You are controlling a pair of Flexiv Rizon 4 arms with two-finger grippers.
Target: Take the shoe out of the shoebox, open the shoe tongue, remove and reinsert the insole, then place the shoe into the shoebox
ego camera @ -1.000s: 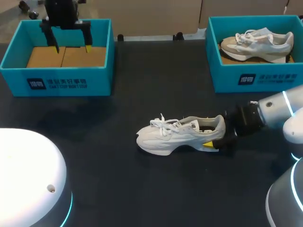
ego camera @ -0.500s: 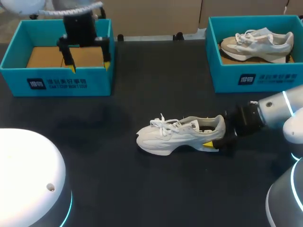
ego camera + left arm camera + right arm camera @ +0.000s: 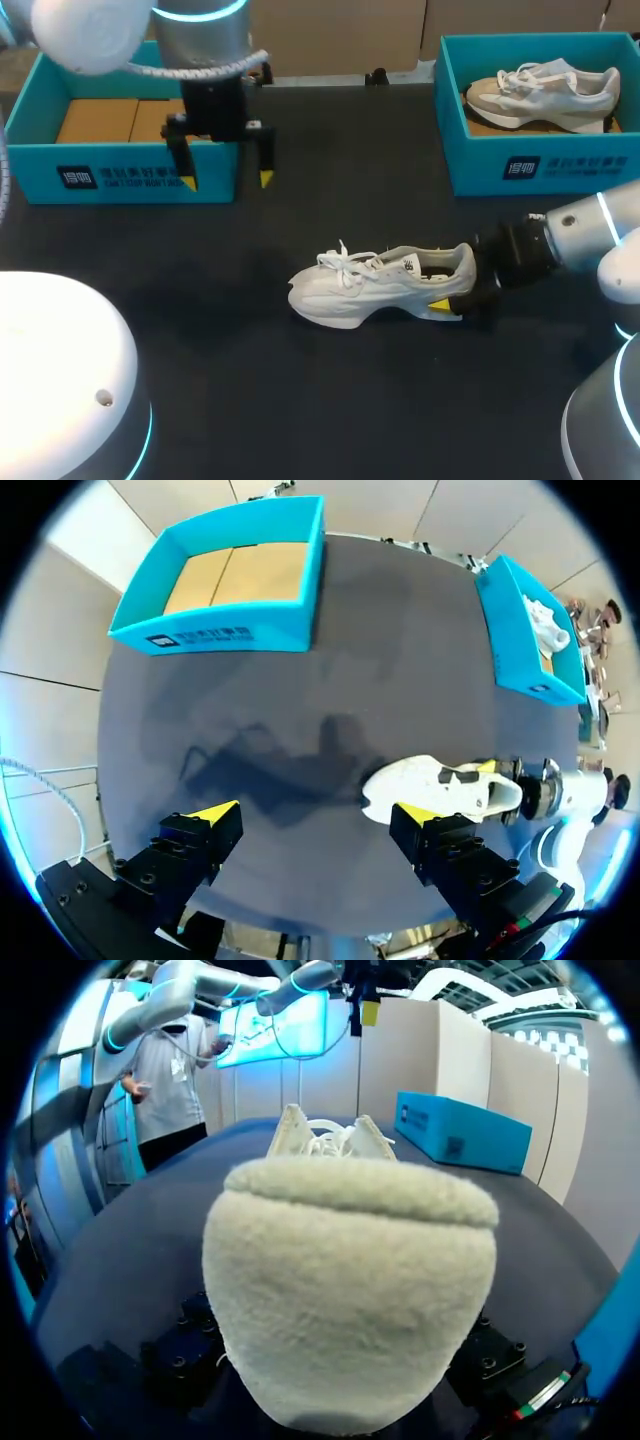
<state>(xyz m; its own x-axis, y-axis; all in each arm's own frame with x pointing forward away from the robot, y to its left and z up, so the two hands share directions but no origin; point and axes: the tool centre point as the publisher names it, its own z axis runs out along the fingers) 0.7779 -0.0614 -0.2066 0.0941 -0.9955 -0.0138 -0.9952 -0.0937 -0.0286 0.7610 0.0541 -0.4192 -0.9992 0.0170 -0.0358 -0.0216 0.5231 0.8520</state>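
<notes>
A white lace-up shoe (image 3: 375, 285) lies on its sole mid-table, toe to the left. My right gripper (image 3: 458, 287) is shut on its heel, one yellow tip showing at the sole's near side. In the right wrist view the fleecy heel (image 3: 350, 1290) fills the space between the fingers and hides their tips. My left gripper (image 3: 225, 180) hangs open and empty above the table, in front of the right front corner of the empty left blue shoebox (image 3: 60, 178). In the left wrist view the shoe (image 3: 440, 788) lies ahead of the right finger of that open gripper (image 3: 315, 813).
A second blue shoebox (image 3: 540, 165) at the back right holds another pale shoe (image 3: 545, 90). Dark tabletop (image 3: 200, 330) stretches between the boxes and in front of the shoe. My arms' white bases fill the near corners.
My left arm has come forward and to the right, from over the left shoebox to in front of its right corner, gripper still open. The right arm and the shoe have not moved.
</notes>
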